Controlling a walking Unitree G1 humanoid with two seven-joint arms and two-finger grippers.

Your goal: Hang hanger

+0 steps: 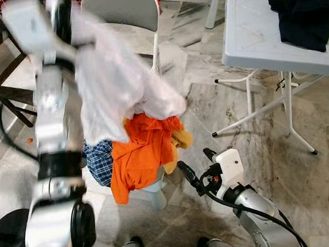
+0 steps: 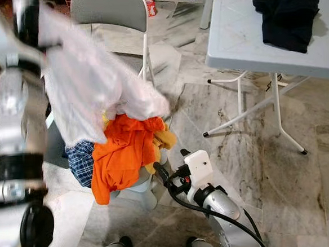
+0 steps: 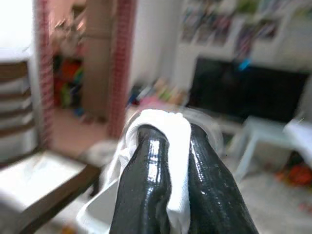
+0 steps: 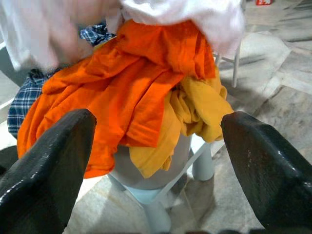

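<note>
White cloth (image 3: 170, 161) between left fingers (image 3: 141, 195) (pinched)

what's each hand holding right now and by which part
Left hand pinches a bunched fold of the white garment; which part is unclear. Right hand is open, holding nothing.

No text, label, brand, number or sign can be read in any of the views. The red item (image 2: 152, 8) on the floor beyond the folding chair (image 2: 111, 8) is too small and blurred for any marking to be made out. The shelves and the dark screen (image 3: 248, 90) seen in the left wrist view are blurred, and nothing on them can be read.
</note>
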